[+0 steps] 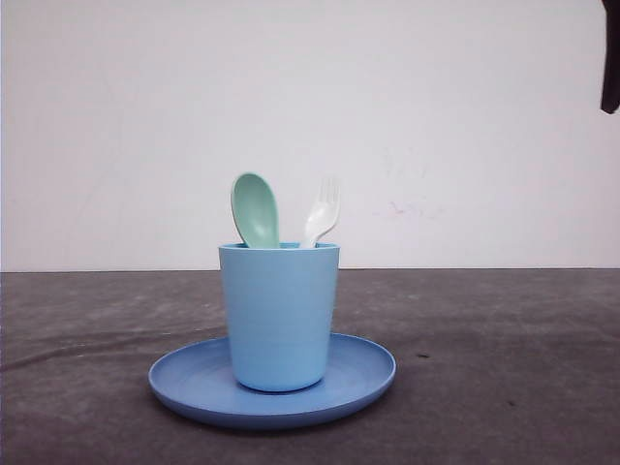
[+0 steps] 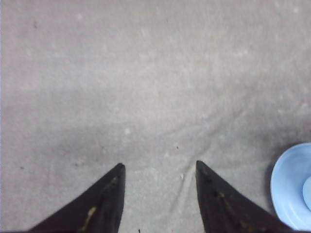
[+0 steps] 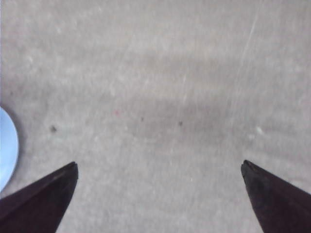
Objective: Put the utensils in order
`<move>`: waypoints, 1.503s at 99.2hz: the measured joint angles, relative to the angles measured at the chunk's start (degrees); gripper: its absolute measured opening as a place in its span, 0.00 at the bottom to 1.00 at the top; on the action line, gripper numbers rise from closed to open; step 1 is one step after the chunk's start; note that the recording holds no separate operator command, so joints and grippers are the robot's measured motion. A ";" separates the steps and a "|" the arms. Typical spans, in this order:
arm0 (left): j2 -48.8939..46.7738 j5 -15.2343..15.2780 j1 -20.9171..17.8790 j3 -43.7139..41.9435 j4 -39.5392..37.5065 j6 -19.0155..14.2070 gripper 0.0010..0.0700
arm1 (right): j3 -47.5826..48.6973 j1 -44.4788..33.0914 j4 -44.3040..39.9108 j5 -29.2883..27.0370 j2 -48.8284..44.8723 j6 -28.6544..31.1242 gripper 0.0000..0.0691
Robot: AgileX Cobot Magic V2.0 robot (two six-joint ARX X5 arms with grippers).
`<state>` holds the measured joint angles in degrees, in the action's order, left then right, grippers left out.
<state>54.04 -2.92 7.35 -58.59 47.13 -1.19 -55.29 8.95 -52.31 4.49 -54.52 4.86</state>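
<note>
On plate (image 1: 363, 373), cup (image 1: 279, 315) (spoon (image 1: 255, 208), fork (image 1: 323, 213) inside).

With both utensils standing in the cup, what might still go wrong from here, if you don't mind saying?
The mint-green plastic spoon and white plastic fork lean in the light blue plastic cup, making it top-heavy. A nudge could tip it off the round blue plate. Both open grippers, left gripper and right gripper, hover near the plate's edge.
</note>
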 joint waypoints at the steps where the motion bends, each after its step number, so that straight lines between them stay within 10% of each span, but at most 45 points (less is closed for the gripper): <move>1: -0.04 0.00 0.00 0.00 -0.07 -0.02 0.38 | 0.00 0.00 0.00 0.00 0.00 0.02 0.98; 28: -0.11 0.00 0.00 0.00 -0.28 -0.77 0.37 | 0.00 0.00 -0.20 0.00 0.00 0.20 0.95; 45: -0.11 0.00 0.00 0.00 -0.17 -1.16 0.06 | 0.00 0.00 -0.63 -0.02 0.00 0.55 0.24; 56: -0.11 0.00 0.00 0.00 -0.15 -1.18 0.02 | 0.00 0.00 -0.83 0.00 0.00 0.57 0.05; 120: -0.72 1.57 0.00 0.22 -0.52 -0.72 0.01 | 0.00 0.00 4.17 0.00 0.00 0.57 0.01; 149: -19.30 6.01 0.00 16.57 -18.08 0.57 0.01 | 0.00 0.00 8.35 0.00 0.00 0.57 0.01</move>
<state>34.74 3.09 7.35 -42.02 29.06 -0.62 -55.29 8.95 -43.97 4.49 -54.52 5.43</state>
